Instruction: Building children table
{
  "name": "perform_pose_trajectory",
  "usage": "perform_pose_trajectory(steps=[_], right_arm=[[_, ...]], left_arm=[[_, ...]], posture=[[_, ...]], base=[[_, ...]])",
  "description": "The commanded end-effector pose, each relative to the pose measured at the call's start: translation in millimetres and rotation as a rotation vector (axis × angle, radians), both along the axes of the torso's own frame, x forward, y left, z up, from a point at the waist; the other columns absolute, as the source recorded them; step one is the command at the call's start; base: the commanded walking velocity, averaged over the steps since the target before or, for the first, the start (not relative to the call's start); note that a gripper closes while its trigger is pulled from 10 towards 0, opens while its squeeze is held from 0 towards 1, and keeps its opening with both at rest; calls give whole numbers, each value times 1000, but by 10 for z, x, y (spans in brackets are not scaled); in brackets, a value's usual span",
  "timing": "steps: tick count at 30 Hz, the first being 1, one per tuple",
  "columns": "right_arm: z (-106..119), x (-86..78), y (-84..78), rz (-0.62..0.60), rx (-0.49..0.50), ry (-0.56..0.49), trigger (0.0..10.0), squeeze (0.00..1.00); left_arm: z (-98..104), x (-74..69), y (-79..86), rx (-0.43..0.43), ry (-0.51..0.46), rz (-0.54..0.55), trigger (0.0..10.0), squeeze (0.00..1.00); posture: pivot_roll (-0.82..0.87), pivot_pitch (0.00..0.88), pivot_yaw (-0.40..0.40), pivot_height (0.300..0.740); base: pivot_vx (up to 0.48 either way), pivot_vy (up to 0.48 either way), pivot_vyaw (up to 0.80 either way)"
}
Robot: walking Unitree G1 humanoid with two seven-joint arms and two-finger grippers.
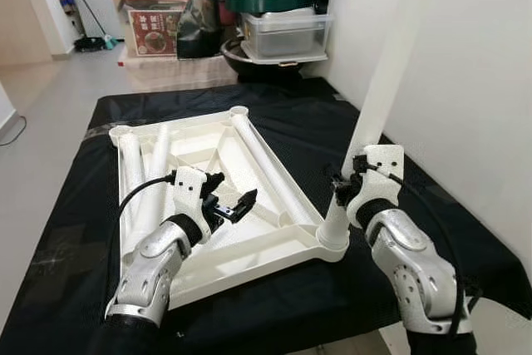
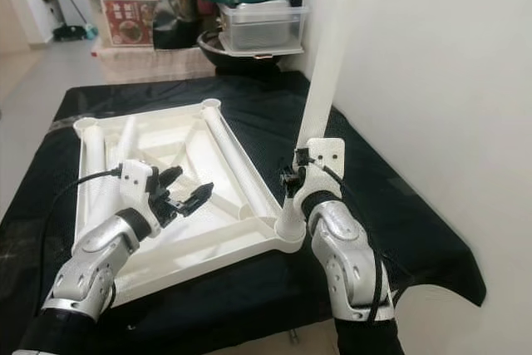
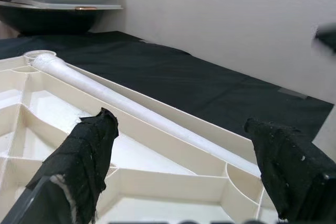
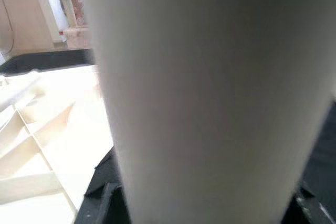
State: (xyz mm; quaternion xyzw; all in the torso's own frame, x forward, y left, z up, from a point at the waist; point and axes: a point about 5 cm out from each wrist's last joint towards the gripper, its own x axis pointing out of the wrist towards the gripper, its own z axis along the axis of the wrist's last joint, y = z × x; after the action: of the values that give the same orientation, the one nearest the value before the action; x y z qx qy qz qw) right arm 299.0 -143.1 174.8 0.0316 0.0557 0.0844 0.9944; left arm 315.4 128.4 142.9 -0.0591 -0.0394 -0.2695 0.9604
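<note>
My right gripper [image 1: 342,187] hugs the tall white leg [image 1: 378,89] low down, right of the middle, where it stands in the corner hole of the upside-down table top [image 1: 208,197]. It looks light, hard and smooth, maybe slippery. My left gripper [image 1: 237,205] hangs wide open over the top.

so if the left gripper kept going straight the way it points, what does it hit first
Either the loose table leg lying along the tabletop's far rim or the wall beyond the table, judging by the wrist view. The left gripper is open and hovers over the upturned tabletop; depth is unclear, so it might pass just above the leg, but I can't tell.
</note>
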Motion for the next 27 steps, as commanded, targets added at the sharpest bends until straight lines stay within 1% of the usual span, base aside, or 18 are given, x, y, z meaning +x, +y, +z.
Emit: perform_pose_trajectory(steps=[1,2,3,4,5,6,9,11,12,15,16,19,20,21,24,25,26,27], right_arm=[[-107,12,81,103,58,71,10000,1000],[-45,26,117,157,97,54,10000,1000],[19,24,153,227,124,31,10000,431],[19,24,153,227,124,31,10000,431],[80,-13,198,335,141,9,10000,0],[80,-13,198,335,141,9,10000,0],[196,-306,304,731,122,-48,10000,0],[176,-380,319,808,98,-44,10000,0],[131,-450,338,873,74,-33,4941,0],[115,-467,346,889,70,-29,4941,0],[65,-456,352,880,59,-14,0,0],[-82,-319,313,743,42,30,0,0],[-193,-98,207,488,31,83,0,0],[-254,2,110,337,37,125,0,0],[-310,70,12,203,36,156,0,0],[-428,135,-261,-120,50,224,0,0],[-428,135,-261,-120,50,224,0,0],[-472,112,-359,-221,47,242,0,0]], left_arm=[[-29,2,12,0,18,-3,10000,0],[-30,3,10,0,19,-3,10000,0],[-31,4,11,0,19,-3,10000,0],[-31,4,11,0,19,-3,10000,0],[-32,5,11,0,19,-2,10000,0],[-32,5,11,0,19,-2,10000,0],[-32,9,8,0,19,-1,10000,0],[-31,12,6,0,20,-1,10000,0],[-32,13,4,0,20,-2,10000,0],[-32,13,3,0,20,-3,10000,0],[-32,14,1,0,21,-3,10000,0],[-30,14,-5,-1,21,-2,10000,0],[-30,13,-6,-1,21,-1,10000,0],[-30,12,-5,-1,21,-2,10000,0],[-29,12,-4,-2,21,-2,10000,0],[-30,11,0,-2,22,-4,10000,0],[-30,11,0,-2,22,-4,10000,0],[-31,10,1,-1,22,-4,10000,0]], posture=[[-110,0,-26,740],[-110,0,-26,740],[-110,0,-26,740],[-110,0,-26,740],[-110,0,-26,740],[-110,0,-26,740],[-111,0,-26,740],[-109,0,-29,740],[-109,0,-29,740],[-109,0,-29,740],[-107,0,-29,740],[-104,0,-30,740],[-104,0,-30,740],[-106,0,-27,740],[-106,0,-27,740],[-106,0,-26,740],[-106,0,-26,740],[-107,0,-25,740]], base=[[0,0,0],[0,0,0],[0,0,0],[0,0,0],[0,0,0],[0,0,0],[0,0,0],[0,0,0],[0,0,0],[0,0,0],[0,0,0],[0,0,0],[0,0,0],[0,0,0],[0,0,0],[0,0,0],[0,0,0],[0,0,0]])
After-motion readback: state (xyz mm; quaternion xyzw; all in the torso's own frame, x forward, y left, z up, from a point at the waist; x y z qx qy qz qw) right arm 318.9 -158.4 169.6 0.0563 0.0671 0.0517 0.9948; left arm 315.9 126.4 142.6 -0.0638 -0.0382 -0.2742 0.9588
